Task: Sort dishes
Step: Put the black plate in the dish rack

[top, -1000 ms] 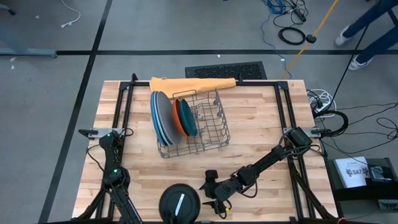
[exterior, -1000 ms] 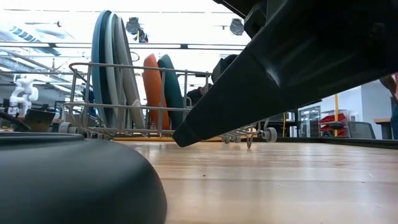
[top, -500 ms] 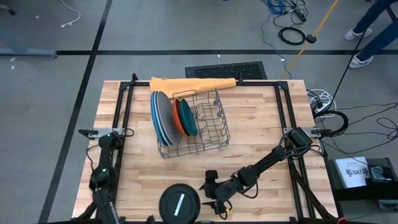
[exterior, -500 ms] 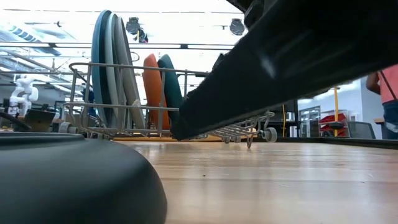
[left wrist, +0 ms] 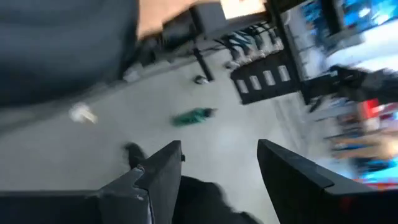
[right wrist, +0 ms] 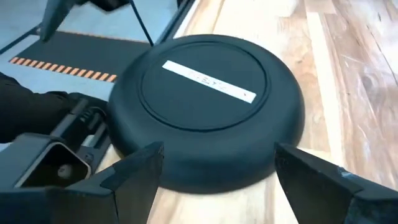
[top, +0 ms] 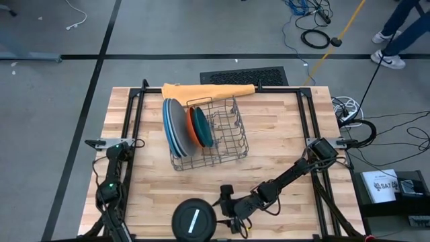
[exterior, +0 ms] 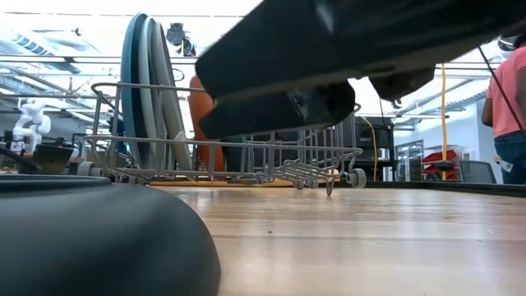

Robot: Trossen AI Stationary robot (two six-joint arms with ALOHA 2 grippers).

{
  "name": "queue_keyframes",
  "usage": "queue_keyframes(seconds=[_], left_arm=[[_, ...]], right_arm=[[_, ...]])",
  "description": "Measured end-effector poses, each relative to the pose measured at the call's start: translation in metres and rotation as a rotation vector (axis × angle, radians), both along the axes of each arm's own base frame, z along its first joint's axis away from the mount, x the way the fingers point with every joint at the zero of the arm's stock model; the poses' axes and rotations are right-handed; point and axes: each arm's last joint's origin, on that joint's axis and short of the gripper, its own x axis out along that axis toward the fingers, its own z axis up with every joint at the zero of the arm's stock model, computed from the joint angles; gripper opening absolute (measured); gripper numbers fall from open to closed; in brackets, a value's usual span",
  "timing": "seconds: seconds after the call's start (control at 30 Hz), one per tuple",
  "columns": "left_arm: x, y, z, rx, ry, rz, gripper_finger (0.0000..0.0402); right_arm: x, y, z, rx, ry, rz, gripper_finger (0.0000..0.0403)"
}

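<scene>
A black plate with a white stripe (top: 194, 220) lies upside down on the table near its front edge, also seen in the right wrist view (right wrist: 208, 109). My right gripper (top: 226, 210) stands open just right of it, fingers toward the plate and above the wood (exterior: 279, 90), not touching it. Large blue and grey plates (top: 173, 128), an orange one (top: 193, 126) and a teal one (top: 203, 128) stand on edge in the wire rack (top: 225, 138). My left gripper (left wrist: 219, 168) is open with nothing between its fingers, off the table's left front corner.
A folded orange cloth (top: 208, 91) lies behind the rack at the far edge. Black frame rails (top: 131, 128) run along the table's left and right sides. Bare wood lies between the rack and the black plate. A person (exterior: 511, 107) stands in the room beyond.
My left arm has swung toward the table's left edge and rolled its wrist, so that its gripper now looks at the floor. My right gripper has tipped its fingertips up a little beside the black plate. The plates have not moved.
</scene>
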Motion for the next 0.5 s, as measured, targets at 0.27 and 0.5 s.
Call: queue_keyframes(seconds=[0.27,0.5], left_arm=[[-0.006,-0.005,-0.03,-0.223,-0.072,-0.009,0.0211],[-0.015,-0.007,-0.058,-0.27,-0.094,-0.017,0.0211]], right_arm=[[0.002,0.002,0.003,0.009,-0.014,-0.003,0.0298],[0.0,0.001,0.002,-0.023,-0.011,-0.07,0.0298]])
